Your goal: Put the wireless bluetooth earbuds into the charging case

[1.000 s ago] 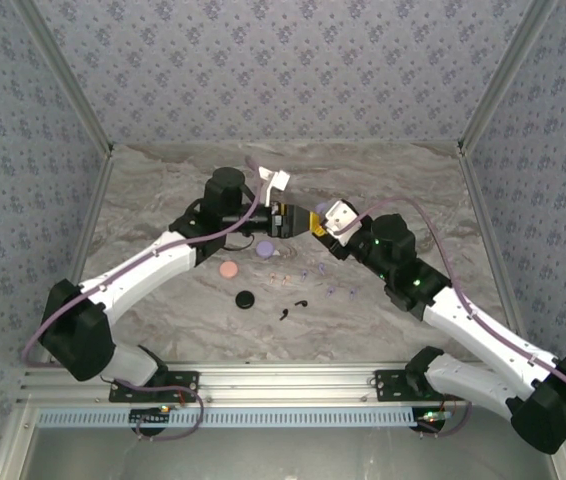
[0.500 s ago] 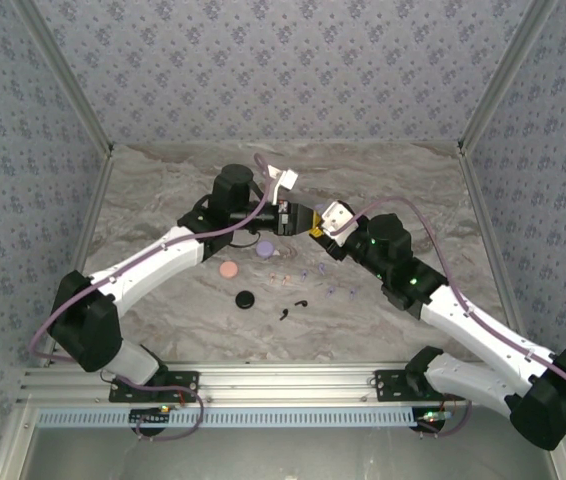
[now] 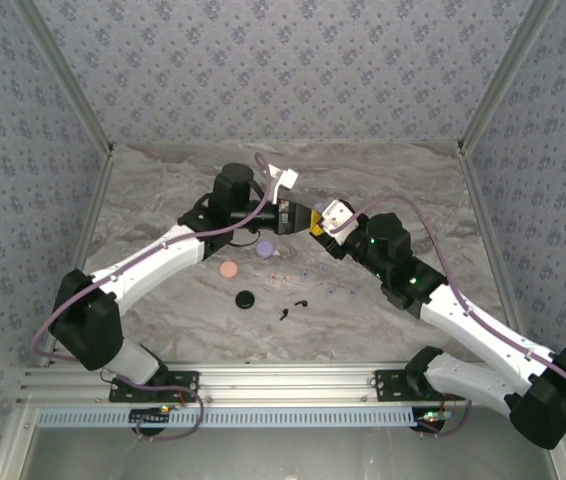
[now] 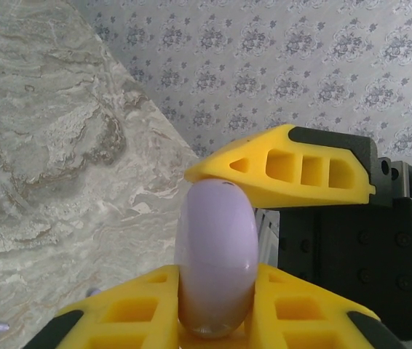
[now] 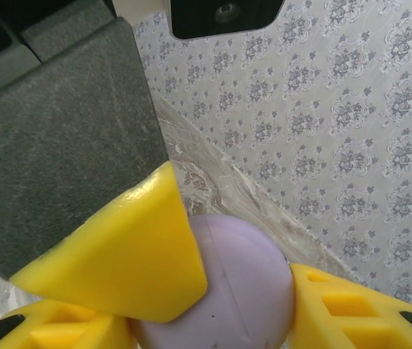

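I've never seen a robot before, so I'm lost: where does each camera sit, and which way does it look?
Top external: fixed above and behind the arms, looking down on the table; both arms show, left gripper and right gripper tip to tip mid-table.
Left wrist: on the left arm's wrist, looking along its yellow fingers, shut on the lilac charging case.
Right wrist: on the right arm's wrist, facing the opposite way, its fingers round the same case.
Shared: both wrist views show that case and the other gripper's finger.
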You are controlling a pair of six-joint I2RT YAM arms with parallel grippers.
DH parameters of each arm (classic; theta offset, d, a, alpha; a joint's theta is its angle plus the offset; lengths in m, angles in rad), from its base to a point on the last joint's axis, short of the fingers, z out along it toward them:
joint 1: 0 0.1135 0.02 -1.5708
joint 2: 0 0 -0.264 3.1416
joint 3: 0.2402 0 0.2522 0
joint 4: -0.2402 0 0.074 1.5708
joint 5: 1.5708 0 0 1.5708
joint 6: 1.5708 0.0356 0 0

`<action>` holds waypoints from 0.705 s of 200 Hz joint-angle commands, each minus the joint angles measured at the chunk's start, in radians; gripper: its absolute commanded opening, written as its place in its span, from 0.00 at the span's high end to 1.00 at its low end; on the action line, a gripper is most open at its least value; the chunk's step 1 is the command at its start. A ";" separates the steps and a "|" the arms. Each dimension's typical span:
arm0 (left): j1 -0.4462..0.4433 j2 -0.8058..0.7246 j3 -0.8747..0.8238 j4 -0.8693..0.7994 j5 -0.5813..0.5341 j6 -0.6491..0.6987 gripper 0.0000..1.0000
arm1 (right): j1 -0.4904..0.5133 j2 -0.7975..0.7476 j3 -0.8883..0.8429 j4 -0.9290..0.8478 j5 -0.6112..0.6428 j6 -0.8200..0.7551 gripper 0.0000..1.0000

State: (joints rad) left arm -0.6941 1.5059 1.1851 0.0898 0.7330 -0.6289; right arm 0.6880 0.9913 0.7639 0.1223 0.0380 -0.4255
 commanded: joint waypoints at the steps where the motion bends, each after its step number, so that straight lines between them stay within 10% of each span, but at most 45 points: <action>1: -0.010 0.005 0.022 -0.012 0.043 0.014 0.82 | -0.004 0.004 0.051 0.012 0.019 0.031 0.49; 67: -0.010 -0.064 -0.033 0.118 -0.123 0.171 0.96 | -0.082 -0.078 0.109 -0.296 -0.206 0.126 0.03; 141: -0.010 -0.115 -0.147 0.347 -0.216 0.441 1.00 | -0.340 -0.139 0.047 -0.201 -0.655 0.550 0.01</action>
State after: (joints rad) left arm -0.7006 1.4273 1.0554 0.3111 0.5163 -0.3367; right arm 0.3973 0.8661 0.8394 -0.1749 -0.4267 -0.0978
